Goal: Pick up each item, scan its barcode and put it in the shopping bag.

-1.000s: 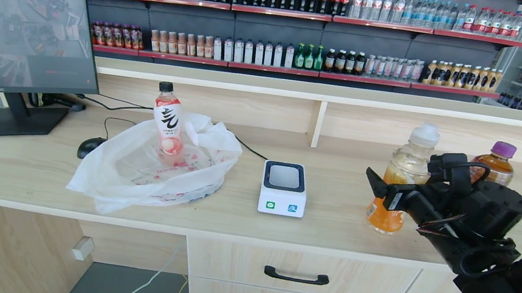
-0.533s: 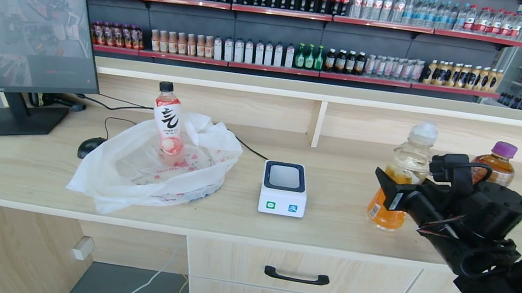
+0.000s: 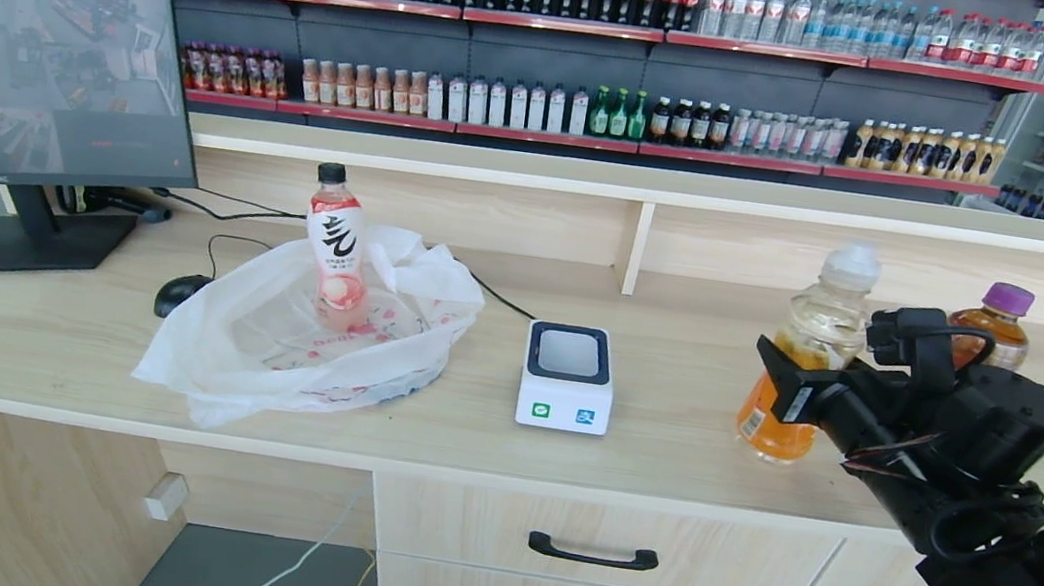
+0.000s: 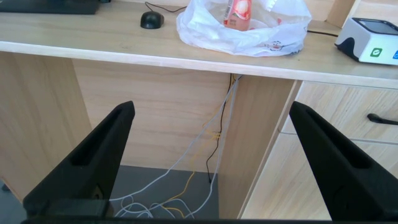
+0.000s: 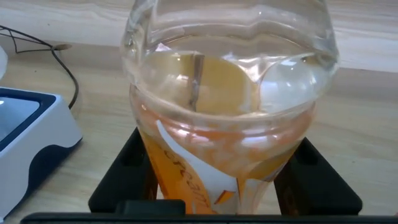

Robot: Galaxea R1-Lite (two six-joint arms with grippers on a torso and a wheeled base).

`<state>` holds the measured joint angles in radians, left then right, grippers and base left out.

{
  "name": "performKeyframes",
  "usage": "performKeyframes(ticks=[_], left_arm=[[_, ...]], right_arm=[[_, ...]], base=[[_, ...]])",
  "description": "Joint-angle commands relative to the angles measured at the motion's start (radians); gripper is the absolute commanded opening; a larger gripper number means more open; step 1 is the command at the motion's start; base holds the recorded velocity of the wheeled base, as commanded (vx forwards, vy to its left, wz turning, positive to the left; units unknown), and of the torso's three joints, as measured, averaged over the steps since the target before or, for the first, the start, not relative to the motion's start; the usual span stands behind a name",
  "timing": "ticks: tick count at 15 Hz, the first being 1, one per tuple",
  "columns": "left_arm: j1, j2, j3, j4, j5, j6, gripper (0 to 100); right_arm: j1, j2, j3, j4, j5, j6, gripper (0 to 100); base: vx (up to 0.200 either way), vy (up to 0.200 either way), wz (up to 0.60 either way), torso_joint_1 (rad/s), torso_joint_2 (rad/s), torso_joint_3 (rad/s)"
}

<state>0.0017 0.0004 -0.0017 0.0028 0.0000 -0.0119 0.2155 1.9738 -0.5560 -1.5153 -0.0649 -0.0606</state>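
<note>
Over the last 1 s your right pincer has edged in and clenched on the orange juice bottle, now held between its jaws, slightly tilted. Grasp looks secured; the scanner waits off to the pincer's left.

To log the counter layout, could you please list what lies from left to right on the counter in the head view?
monitor → bag → scanner → orange bottle → purple-capped bottle
</note>
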Motion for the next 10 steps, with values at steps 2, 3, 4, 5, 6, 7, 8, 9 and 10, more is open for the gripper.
performKeyframes(ticks=[2, 3, 4, 5, 6, 7, 8, 9, 10], left_arm=[[0.000, 0.000, 0.000, 0.000, 0.000, 0.000, 100], [0.000, 0.000, 0.000, 0.000, 0.000, 0.000, 100], [0.000, 0.000, 0.000, -0.001, 0.000, 0.000, 100], [0.000, 0.000, 0.000, 0.000, 0.000, 0.000, 100], [0.000, 0.000, 0.000, 0.000, 0.000, 0.000, 100], [0.000, 0.000, 0.000, 0.000, 0.000, -0.002, 100], [0.000, 0.000, 0.000, 0.000, 0.000, -0.002, 100], [0.000, 0.000, 0.000, 0.000, 0.000, -0.002, 100], [0.000, 0.000, 0.000, 0.000, 0.000, -0.002, 100]], right_arm=[[0.001, -0.026, -0.004, -0.002, 0.000, 0.001, 0], [0.002, -0.033, -0.005, -0.002, 0.000, 0.001, 0], [0.013, -0.050, -0.004, -0.002, 0.000, -0.001, 0], [0.033, -0.073, 0.002, -0.002, 0.000, 0.001, 0], [0.048, -0.087, 0.004, -0.002, -0.003, 0.010, 0], [0.065, -0.099, 0.004, -0.002, -0.003, 0.018, 0], [0.082, -0.113, 0.004, -0.002, -0.004, 0.019, 0], [0.093, -0.128, 0.007, -0.002, -0.018, 0.019, 0], [0.094, -0.142, 0.013, -0.002, -0.035, 0.021, 0]], base=[[0.000, 0.000, 0.00, 0.000, 0.00, 0.000], [0.000, 0.000, 0.00, 0.000, 0.00, 0.000], [0.000, 0.000, 0.00, 0.000, 0.00, 0.000], [0.000, 0.000, 0.00, 0.000, 0.00, 0.000], [0.000, 0.000, 0.00, 0.000, 0.00, 0.000], [0.000, 0.000, 0.00, 0.000, 0.00, 0.000], [0.000, 0.000, 0.00, 0.000, 0.00, 0.000], [0.000, 0.000, 0.00, 0.000, 0.00, 0.000], [0.000, 0.000, 0.00, 0.000, 0.00, 0.000]])
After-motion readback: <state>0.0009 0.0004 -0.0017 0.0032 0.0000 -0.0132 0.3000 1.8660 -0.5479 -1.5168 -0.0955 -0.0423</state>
